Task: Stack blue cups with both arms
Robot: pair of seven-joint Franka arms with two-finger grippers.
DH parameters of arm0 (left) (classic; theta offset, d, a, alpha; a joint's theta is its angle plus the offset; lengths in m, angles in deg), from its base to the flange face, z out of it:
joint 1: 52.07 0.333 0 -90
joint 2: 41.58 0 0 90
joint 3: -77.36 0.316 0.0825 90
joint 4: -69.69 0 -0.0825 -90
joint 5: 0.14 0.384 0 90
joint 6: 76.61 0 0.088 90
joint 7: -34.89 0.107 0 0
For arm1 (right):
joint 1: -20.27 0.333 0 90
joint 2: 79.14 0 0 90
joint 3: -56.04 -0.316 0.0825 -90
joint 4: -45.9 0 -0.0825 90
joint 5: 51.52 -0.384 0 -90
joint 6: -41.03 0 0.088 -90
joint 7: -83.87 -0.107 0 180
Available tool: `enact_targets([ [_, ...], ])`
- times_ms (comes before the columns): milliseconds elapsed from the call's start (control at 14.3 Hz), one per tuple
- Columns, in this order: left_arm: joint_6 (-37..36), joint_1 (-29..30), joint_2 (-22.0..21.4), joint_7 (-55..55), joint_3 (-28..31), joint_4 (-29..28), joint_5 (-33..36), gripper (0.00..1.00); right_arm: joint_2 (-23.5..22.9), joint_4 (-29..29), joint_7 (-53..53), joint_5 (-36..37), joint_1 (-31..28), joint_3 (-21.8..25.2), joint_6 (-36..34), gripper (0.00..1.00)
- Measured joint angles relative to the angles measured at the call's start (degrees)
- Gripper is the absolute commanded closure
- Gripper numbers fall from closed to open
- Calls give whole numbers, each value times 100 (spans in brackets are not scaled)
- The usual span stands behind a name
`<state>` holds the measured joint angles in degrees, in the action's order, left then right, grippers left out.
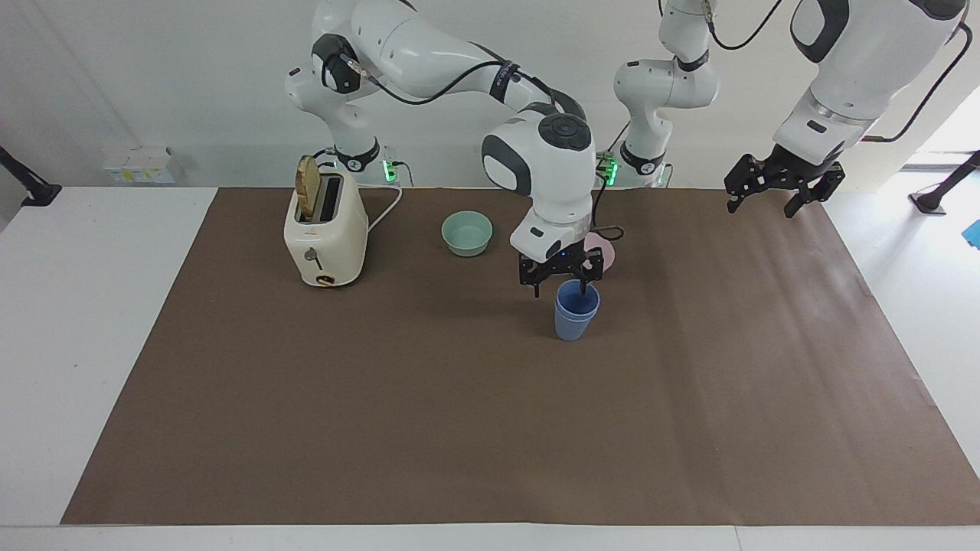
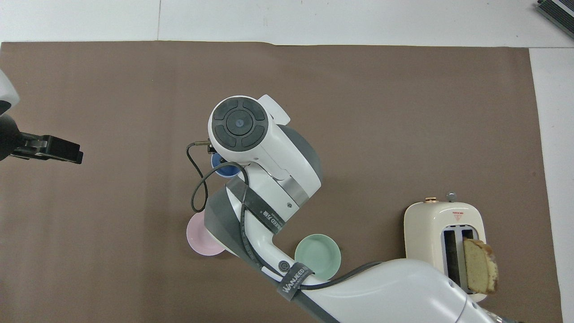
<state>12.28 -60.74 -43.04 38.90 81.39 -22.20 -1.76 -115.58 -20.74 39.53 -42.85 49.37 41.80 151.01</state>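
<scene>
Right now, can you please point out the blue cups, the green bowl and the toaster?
blue cups (image 1: pixel 573 320): facing view, on the outer cup's side wall.
green bowl (image 1: pixel 467 239): facing view, on its outer wall.
toaster (image 1: pixel 325 245): facing view, on its front face.

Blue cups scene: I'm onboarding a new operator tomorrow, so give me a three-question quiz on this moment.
1. True or false: the blue cups are nested, standing on the brown mat.
2. The right gripper is: A) open over the cups; B) shut on the teal bowl; C) over the toaster.
3. Fill in: the left gripper waits open in the air, holding ____.

Key: 1 true; 2 A; 3 nothing.
</scene>
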Motion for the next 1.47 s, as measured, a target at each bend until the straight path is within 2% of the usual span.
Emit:
enact_targets([
  [210,0,0,0,0,0,0,0,0,145,98,124,19,-258,3,-369,0],
  [701,0,0,0,0,-3,0,0,0,1038,173,1109,22,-1305,-12,-1654,0],
  [1052,0,0,0,0,-5,0,0,0,1367,175,1733,8,-2110,-19,-2135,0],
  [1472,0,0,0,0,-7,0,0,0,1822,184,2454,-70,-2664,-20,-2652,0],
])
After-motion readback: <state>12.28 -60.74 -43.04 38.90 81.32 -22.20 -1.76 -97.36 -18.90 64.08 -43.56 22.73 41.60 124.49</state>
